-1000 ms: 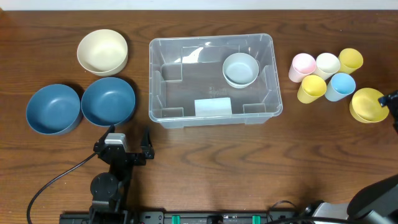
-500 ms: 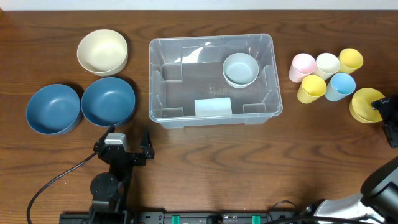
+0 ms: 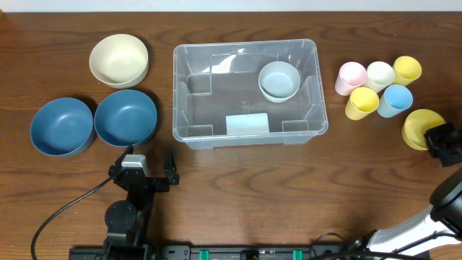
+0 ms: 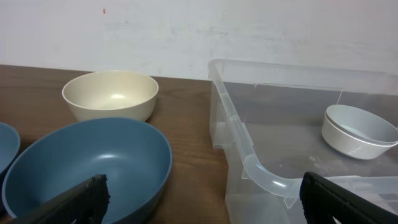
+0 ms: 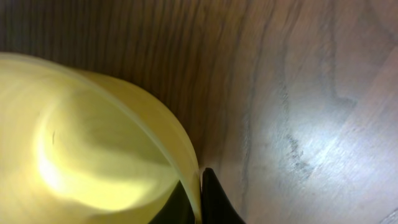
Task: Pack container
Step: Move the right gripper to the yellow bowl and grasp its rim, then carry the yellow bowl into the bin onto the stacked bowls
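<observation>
**Item 1, container** [image 3: 176,94]: clear, rigid plastic bin with rounded corners and a rimmed edge. It sits mid-table on the far side, long axis running left to right. Inside are 2 nested pale bowls [image 3: 279,79] at the far right and a pale label [image 3: 247,124] by the near wall.

**Item 2, yellow bowl** [image 3: 419,127]: smooth, glossy, thin-walled plastic at the right edge of the table [image 3: 253,188]. It lies well apart from the container, which is to its left and slightly farther back.

**Item 3, right gripper** [image 3: 442,141]: clenched on the yellow bowl's near-right rim. The wrist view shows both dark fingers [image 5: 214,202] pressed either side of the thin lip. This arm is the nearer one, so the carry would likely run leftward over the container's short right wall.

**Item 4, 5 cups** [image 3: 378,87]: pastel pink, white, blue and 2 yellow, clustered just far-left of the yellow bowl, between it and the container. They look like a collision risk on a low path.

**Item 5, left gripper** [image 3: 149,157]: spread wide and empty, near the container's near-left corner.

**Item 6, 2 blue bowls** [image 3: 125,117] and 1 cream bowl [image 3: 119,60]: matte, round, on the left and unpacked.
</observation>
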